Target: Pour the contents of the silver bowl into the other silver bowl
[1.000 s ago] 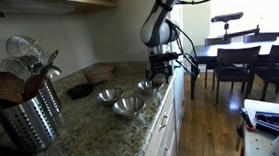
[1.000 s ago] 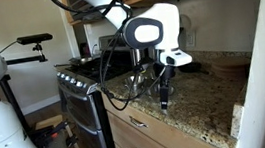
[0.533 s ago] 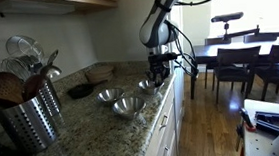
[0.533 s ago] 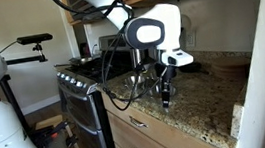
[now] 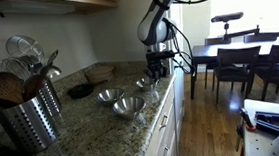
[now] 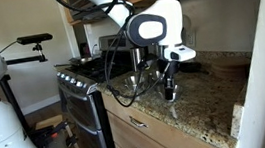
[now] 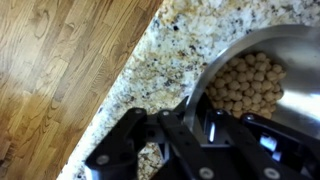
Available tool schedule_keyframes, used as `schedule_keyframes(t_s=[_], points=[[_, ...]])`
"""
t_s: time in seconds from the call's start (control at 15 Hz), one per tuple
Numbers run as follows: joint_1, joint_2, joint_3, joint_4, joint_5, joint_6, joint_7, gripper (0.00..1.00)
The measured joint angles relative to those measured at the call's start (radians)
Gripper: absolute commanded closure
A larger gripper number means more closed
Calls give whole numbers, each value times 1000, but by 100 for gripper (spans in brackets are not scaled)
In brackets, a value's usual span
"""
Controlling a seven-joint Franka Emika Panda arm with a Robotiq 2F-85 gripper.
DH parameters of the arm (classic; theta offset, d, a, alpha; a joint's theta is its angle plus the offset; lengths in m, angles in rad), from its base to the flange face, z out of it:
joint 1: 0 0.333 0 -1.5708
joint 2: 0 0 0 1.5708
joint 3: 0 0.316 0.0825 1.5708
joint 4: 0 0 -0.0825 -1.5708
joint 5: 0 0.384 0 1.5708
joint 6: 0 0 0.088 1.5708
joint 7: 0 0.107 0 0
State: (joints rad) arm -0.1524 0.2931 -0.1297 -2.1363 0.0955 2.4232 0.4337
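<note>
The silver bowl [image 7: 250,85] holds pale round chickpeas and sits near the granite counter's front edge. In the wrist view my gripper [image 7: 192,120] is shut on its thin near rim, one finger inside the bowl and one outside. In an exterior view the same silver bowl [image 5: 147,84] shows under the gripper [image 5: 156,77]. The other silver bowl [image 5: 109,94] stands further along the counter, apart from the gripper. In the other exterior view the gripper [image 6: 169,88] hangs low over the counter and the held bowl is hard to make out.
A wider steel bowl [image 5: 129,107] lies between the two small ones, near the counter edge. A steel utensil holder [image 5: 32,118] and a dark dish [image 5: 80,91] stand along the counter. Wooden floor [image 7: 60,70] lies beyond the edge. A stove [image 6: 78,85] adjoins the counter.
The jaws went from open to shut on the bowl's rim. The gripper and the bowl have not moved up.
</note>
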Motion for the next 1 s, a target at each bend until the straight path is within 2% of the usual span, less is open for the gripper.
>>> schedule_keyframes(t_s=[0.47, 1.0], points=[[5, -19, -2, 6, -32, 0, -49, 93], [44, -54, 3, 0, -91, -2, -88, 92]])
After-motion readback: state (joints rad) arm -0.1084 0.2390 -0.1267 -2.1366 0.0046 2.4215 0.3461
